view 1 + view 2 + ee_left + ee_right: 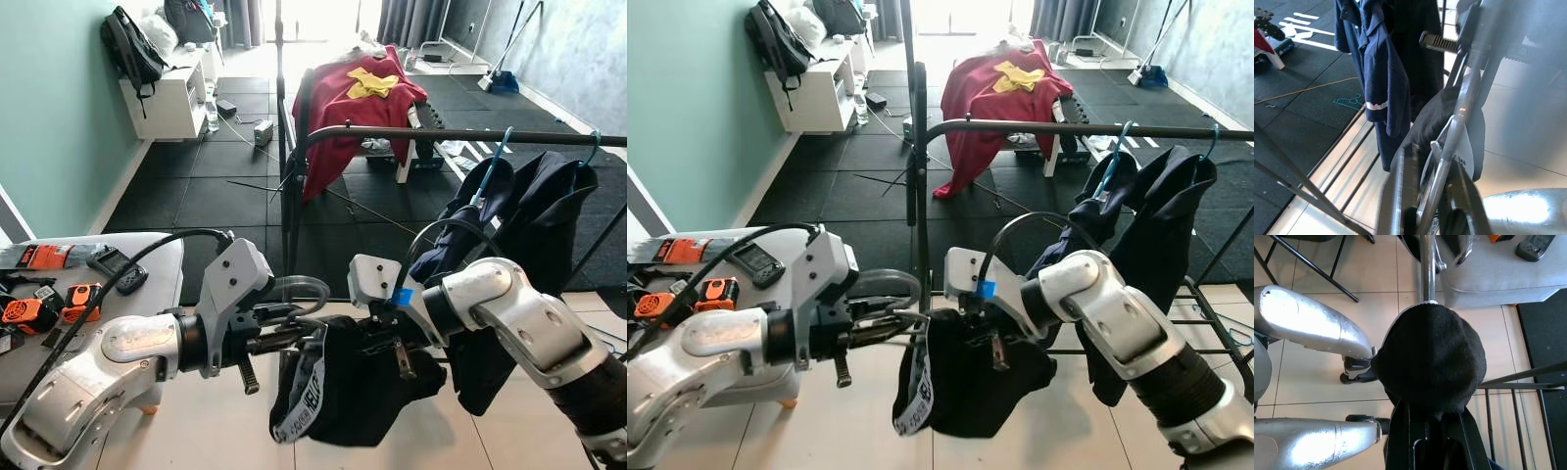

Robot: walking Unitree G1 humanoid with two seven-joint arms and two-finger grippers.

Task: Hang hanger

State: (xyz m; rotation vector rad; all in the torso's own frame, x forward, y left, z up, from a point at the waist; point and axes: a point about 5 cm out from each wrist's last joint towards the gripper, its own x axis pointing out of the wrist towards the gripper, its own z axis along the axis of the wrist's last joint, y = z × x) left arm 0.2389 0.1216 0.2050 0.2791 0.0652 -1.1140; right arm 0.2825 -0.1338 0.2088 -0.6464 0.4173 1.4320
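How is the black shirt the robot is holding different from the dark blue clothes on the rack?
The black shirt is bunched between both claws, left claw and right claw; the dark blue clothes hang full length from the rack bar. The black one carries black lettering on a white band; one of the blue ones has a pale band with reddish marks. Both are dark.

A black garment [353, 387] with a white band of lettering hangs between the silver arms. Navy clothes [529, 211] hang on teal hangers [493, 164] from a black rail [441, 135]. A red cloth [348, 108] carries a yellow piece [372, 83]. Orange-and-black devices [54, 299] lie at the grey table's [162, 259] left edge. The wall [49, 117] is pale green, the mats [206, 186] black, the tiles [225, 431] cream.
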